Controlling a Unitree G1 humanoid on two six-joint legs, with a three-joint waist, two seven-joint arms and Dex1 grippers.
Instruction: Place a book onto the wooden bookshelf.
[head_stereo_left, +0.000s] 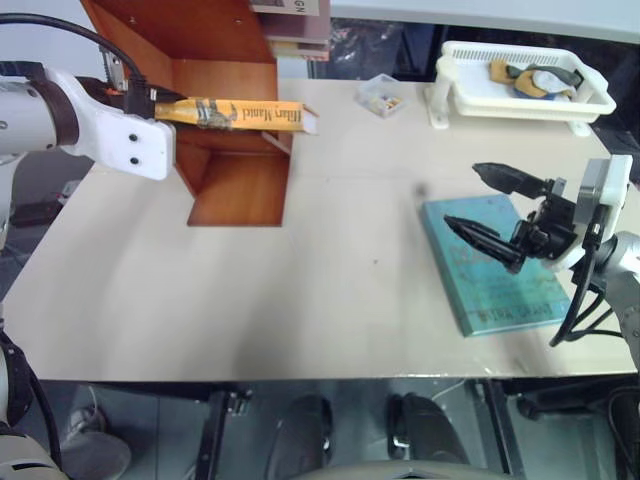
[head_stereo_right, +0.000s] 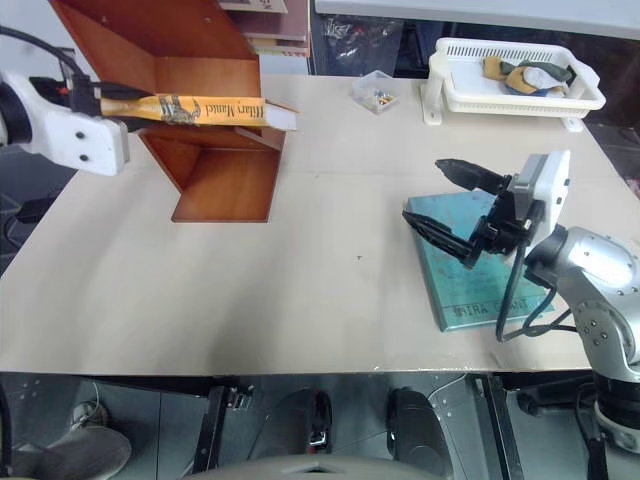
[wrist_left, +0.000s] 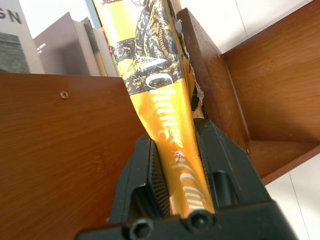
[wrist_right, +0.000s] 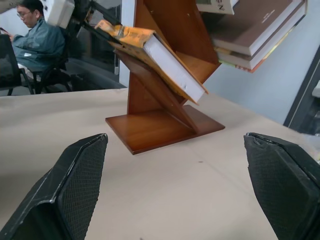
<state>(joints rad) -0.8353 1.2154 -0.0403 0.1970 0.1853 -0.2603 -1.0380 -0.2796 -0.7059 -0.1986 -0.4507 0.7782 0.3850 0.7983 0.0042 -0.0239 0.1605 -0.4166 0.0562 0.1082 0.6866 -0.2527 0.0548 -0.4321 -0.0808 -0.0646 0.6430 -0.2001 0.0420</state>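
Left gripper: jaws pinching the yellow-orange paperback book, held tilted at the reddish-brown wooden bookshelf, over its slanted panel. Right gripper: jaws spread wide, empty, above the teal-green book lying on the beige desk.

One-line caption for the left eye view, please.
Shut left gripper holds the yellow-orange paperback book at the reddish-brown wooden bookshelf; open right gripper above a teal-green book.
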